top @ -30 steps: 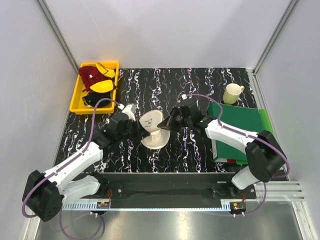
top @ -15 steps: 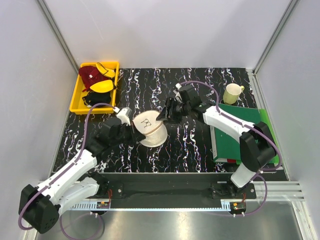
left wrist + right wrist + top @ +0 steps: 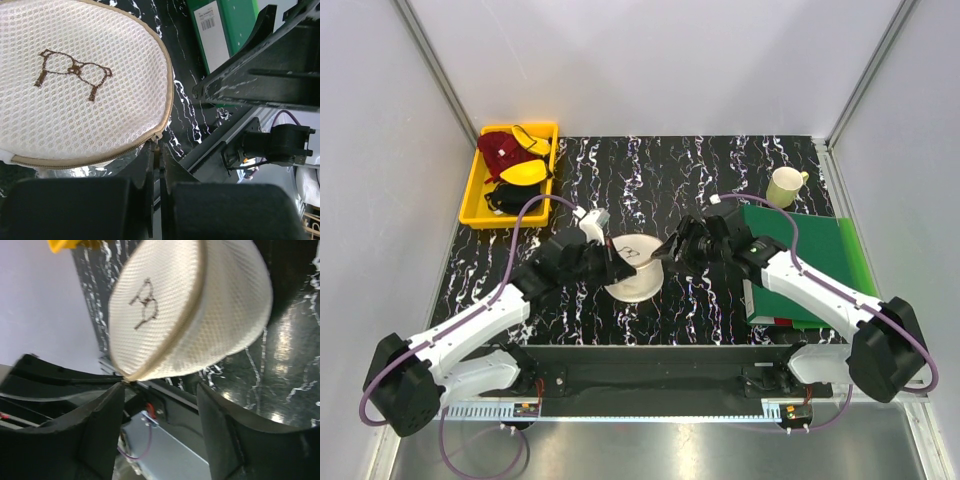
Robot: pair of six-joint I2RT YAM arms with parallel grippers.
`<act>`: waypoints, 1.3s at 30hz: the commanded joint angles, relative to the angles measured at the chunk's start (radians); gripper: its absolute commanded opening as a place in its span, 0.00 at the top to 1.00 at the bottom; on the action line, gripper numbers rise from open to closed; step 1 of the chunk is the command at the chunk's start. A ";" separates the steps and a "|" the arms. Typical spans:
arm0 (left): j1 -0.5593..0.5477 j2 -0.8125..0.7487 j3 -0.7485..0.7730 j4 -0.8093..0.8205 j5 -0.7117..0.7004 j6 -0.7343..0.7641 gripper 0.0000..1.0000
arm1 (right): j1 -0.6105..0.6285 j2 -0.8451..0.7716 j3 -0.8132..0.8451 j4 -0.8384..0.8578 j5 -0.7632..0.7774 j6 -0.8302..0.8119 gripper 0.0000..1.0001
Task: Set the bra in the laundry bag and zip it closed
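The left hand (image 3: 611, 256) and right hand (image 3: 669, 250) flank the laundry bag (image 3: 634, 270), closing both sides. Behind it the worktop (image 3: 650, 170) lies open between yellow bin (image 3: 478, 205) and mug (image 3: 783, 186); a green folder (image 3: 805, 245) blocks the right.

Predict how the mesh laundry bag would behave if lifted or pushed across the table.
Probably light: the laundry bag is thin open mesh. Its domes hold shape, so likely springy rather than limp. The rounded underside may rock or slide on the glossy table.
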 commanded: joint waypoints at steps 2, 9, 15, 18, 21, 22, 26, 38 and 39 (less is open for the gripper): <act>-0.022 -0.002 0.047 0.082 -0.014 -0.018 1.00 | 0.029 -0.021 -0.031 0.139 0.029 0.169 0.38; -0.043 0.003 0.056 0.081 -0.020 -0.018 1.00 | 0.060 0.015 -0.054 0.219 0.044 0.215 0.59; -0.062 -0.002 0.058 0.084 -0.026 -0.007 1.00 | 0.061 0.052 -0.051 0.251 0.049 0.228 0.67; -0.062 -0.005 0.052 0.081 -0.026 0.002 1.00 | 0.063 0.069 -0.054 0.270 0.038 0.228 0.78; -0.063 -0.019 0.046 0.062 -0.038 0.014 1.00 | 0.060 0.060 -0.066 0.276 0.058 0.228 1.00; -0.063 -0.023 0.046 0.047 -0.070 0.020 1.00 | 0.058 0.055 -0.071 0.277 0.075 0.226 1.00; -0.056 -0.076 0.024 -0.048 -0.143 0.046 1.00 | 0.024 0.049 -0.089 0.287 0.033 0.173 1.00; 0.293 -0.260 -0.079 -0.267 -0.134 0.096 1.00 | -0.117 0.046 -0.117 0.348 -0.257 0.016 1.00; 0.305 -0.254 -0.076 -0.266 -0.130 0.097 1.00 | -0.132 0.051 -0.112 0.345 -0.275 0.004 1.00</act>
